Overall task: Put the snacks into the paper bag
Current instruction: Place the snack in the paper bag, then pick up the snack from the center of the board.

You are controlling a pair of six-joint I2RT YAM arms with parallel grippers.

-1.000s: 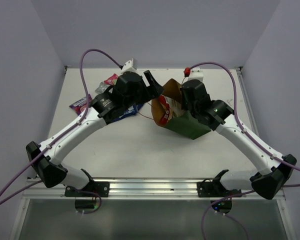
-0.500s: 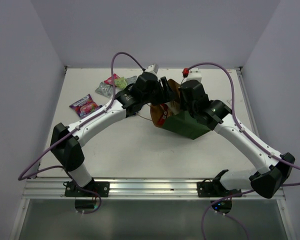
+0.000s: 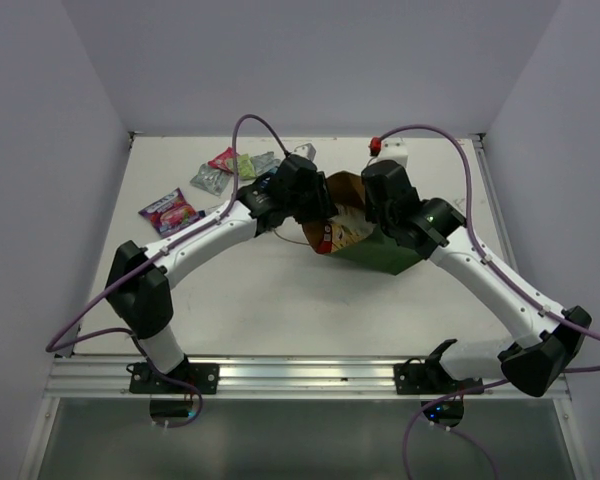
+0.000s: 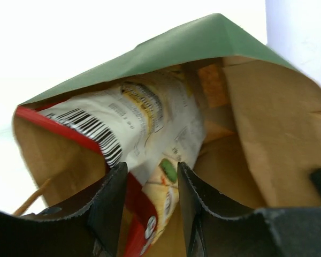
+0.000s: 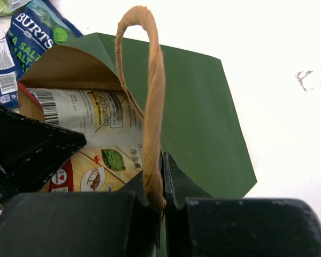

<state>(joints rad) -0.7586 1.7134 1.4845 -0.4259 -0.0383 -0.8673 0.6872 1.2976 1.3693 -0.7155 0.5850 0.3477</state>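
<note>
- right claw (image 5: 161, 182) clamped on paper bag (image 5: 192, 107) handle (image 5: 152, 107); a hard tug could tear it.
- left claw (image 4: 150, 203) half apart astride chip bag (image 4: 150, 123), which sits partly inside the bag; grip unclear, pulling back may drag it out.

The left arm (image 3: 205, 240) and right arm (image 3: 490, 287) wear white shells between bulky black joints. Purple cables (image 3: 242, 128) loop along both, and the left end effector (image 4: 151, 168) has matte black fingers (image 4: 108, 209) with notched edges.
</note>
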